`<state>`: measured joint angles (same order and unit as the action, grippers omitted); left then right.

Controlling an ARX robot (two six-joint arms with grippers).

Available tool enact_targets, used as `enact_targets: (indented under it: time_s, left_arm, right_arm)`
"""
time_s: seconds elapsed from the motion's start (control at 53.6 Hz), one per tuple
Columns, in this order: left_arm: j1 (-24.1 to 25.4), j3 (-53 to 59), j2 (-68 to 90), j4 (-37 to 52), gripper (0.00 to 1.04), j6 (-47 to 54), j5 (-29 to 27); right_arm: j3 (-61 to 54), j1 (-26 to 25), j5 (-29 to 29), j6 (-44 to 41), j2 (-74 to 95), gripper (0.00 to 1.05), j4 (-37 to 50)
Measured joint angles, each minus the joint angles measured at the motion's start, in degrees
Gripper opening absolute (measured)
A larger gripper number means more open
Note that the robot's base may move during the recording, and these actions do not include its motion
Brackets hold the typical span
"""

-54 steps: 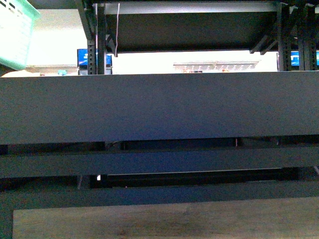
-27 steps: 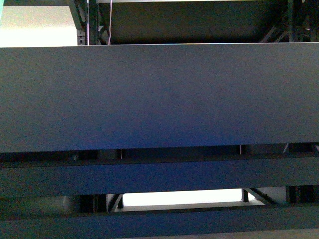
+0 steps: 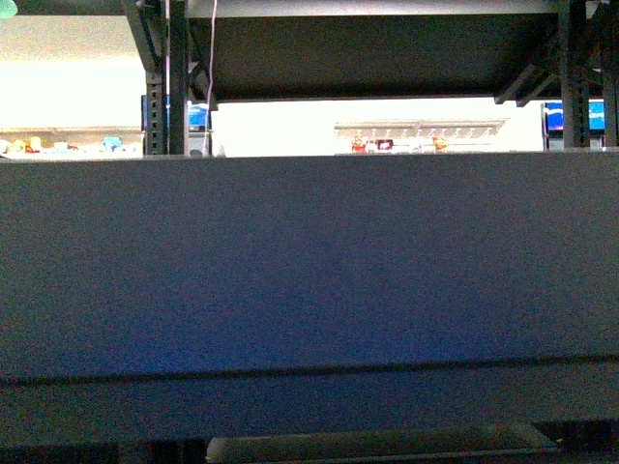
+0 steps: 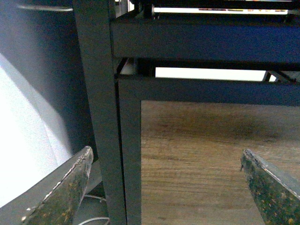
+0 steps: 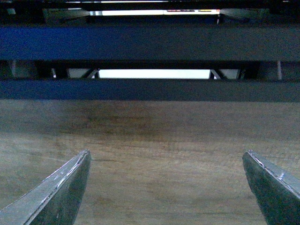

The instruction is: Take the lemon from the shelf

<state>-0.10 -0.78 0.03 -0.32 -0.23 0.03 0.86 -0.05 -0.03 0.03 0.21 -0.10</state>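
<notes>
The shelf [image 3: 309, 261] fills nearly the whole front view. One thick dark front beam runs edge to edge through the centre, and a second, thinner beam sits just under it toward 6 o'clock. Toward 12 o'clock the dark underside of an upper tray [image 3: 368, 58] closes the top of the opening. Upright posts [image 3: 160, 87] stand at 10 o'clock and at 2 o'clock. A thin pale cord [image 3: 212, 48] hangs beside the 10 o'clock post.

Through the gap between beam and tray, a bright room shows far behind. It holds pale racks [image 3: 421, 130] at 1 o'clock carrying small red and orange items too tiny to name. More small coloured things sit at 10 o'clock. A scrap of green [image 3: 6, 8] shows in the corner at 10 o'clock, too little to tell what it is.

The lemon shows in none of the three views, so its tier or tray cannot be told.

In the left wrist view the left gripper [image 4: 165, 152] hangs over a wood-grain surface [image 4: 201, 159], its jaws spread wide with nothing between them. Its worn, speckled fingers [image 4: 65, 192] are well apart. A dark post of the shelf stands close by one finger, with a white cable at its foot.

In the right wrist view the right gripper [image 5: 166, 152] likewise has its jaws released and wide apart, grasping nothing. It is above the same kind of wood-grain surface, facing two dark horizontal beams with a strip of bright light between them.
</notes>
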Motion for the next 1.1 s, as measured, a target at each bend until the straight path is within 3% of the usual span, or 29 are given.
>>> enact_targets:
  time_s: [1.101]
  left_arm:
    - [0.0, 0.0, 0.0, 0.0, 0.97, 0.0, 0.0]
  right_arm:
    - [0.0, 0.0, 0.0, 0.0, 0.0, 0.97, 0.0]
